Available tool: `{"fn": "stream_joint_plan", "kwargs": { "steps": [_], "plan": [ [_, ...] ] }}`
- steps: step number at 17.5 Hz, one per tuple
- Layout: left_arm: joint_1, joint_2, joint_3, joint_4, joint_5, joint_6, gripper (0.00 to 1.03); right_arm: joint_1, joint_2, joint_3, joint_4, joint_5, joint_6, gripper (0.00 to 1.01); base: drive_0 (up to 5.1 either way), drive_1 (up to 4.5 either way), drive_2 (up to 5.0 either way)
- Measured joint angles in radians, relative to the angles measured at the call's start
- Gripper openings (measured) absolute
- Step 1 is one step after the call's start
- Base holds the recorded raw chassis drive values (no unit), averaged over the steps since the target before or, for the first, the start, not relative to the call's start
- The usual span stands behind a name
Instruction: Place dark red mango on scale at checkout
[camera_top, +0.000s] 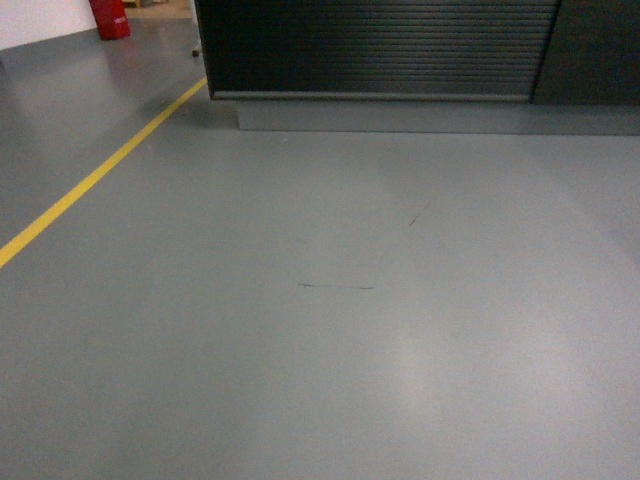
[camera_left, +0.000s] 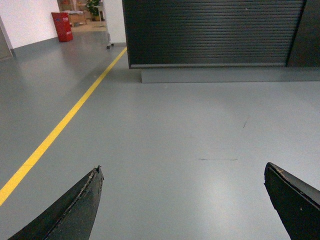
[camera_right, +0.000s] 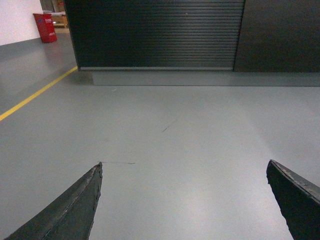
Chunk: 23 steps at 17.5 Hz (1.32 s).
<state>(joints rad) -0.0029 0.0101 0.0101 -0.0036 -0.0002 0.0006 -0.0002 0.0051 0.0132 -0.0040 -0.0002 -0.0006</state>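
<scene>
Both pincers ride spread and empty as the robot faces the checkout. The left gripper, seen from its own wrist camera, holds its two dark fingertips wide apart with only bare grey floor between them; the right gripper is spread the same way, nothing pinched. Neither arm shows in the head view.

Ahead of both grippers, well apart across open floor, stands the checkout, its ribbed black front resting on a grey plinth. To the left of the left gripper a yellow line runs forward toward a red bin by the far wall.

The dark red mango is in none of the three views, and neither is the scale; the counter's top lies above the frames.

The step in hand appears to be travel or search. Doing it well likely means keeping the arms tucked, closing on the counter squarely, and raising the view until mango and scale are located before any reach.
</scene>
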Motion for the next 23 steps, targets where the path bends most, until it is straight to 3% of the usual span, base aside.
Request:
{"fn": "stream_joint_plan", "kwargs": {
  "steps": [23],
  "plan": [
    [0.000,0.000,0.000,0.000,0.000,0.000,0.98,0.000,0.000,0.000,0.000,0.000,0.000,0.98,0.0,0.00,0.0]
  ]
}}
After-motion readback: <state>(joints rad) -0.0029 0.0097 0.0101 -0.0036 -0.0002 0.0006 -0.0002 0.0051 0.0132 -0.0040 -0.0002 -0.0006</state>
